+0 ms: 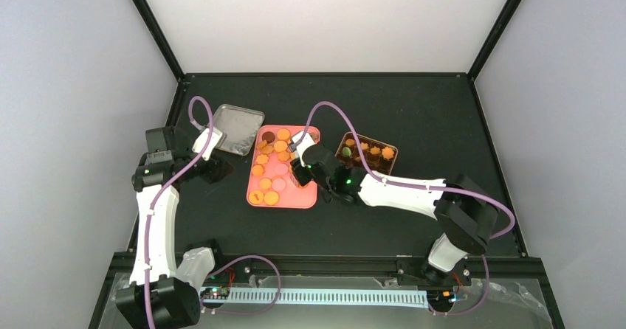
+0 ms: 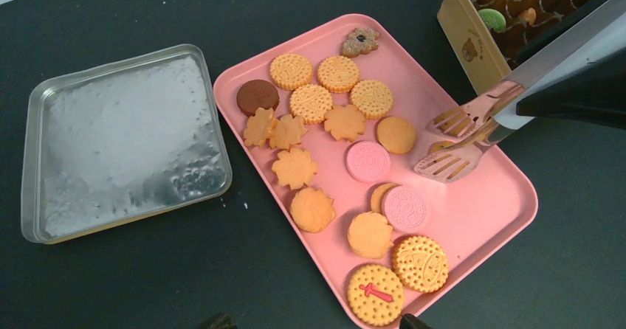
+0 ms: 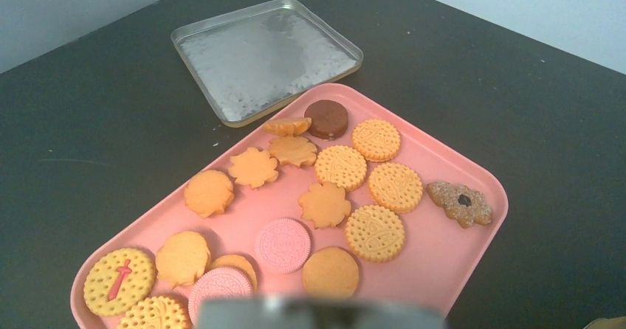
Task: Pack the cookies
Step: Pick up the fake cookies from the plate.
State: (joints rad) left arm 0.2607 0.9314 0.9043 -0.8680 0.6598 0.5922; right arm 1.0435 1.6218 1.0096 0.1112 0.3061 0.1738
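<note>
Several cookies [image 1: 274,152] [image 2: 310,102] [image 3: 339,167] lie on a pink tray [image 1: 289,198] [image 2: 480,203] [image 3: 443,255]; most are orange-yellow, two pink, one dark brown. More sit in the gold tin [image 1: 367,152] [image 2: 461,30] to the tray's right, one of them green [image 2: 491,19]. My right gripper [image 1: 299,168] is over the tray's right side, shut on metal tongs [image 2: 454,141]. The tongs' slotted blades hover just above the tray, with a sliver of orange between them. My left gripper [image 1: 214,168] [image 2: 317,324] is open and holds nothing, just off the tray's left edge.
A silver tin lid [image 1: 236,128] [image 2: 122,141] [image 3: 266,56] lies upside down on the black table, left of and behind the tray. A brown sugared cookie [image 2: 360,41] [image 3: 459,202] sits alone at the tray's far corner. The tongs [image 3: 317,316] blur across the bottom of the right wrist view.
</note>
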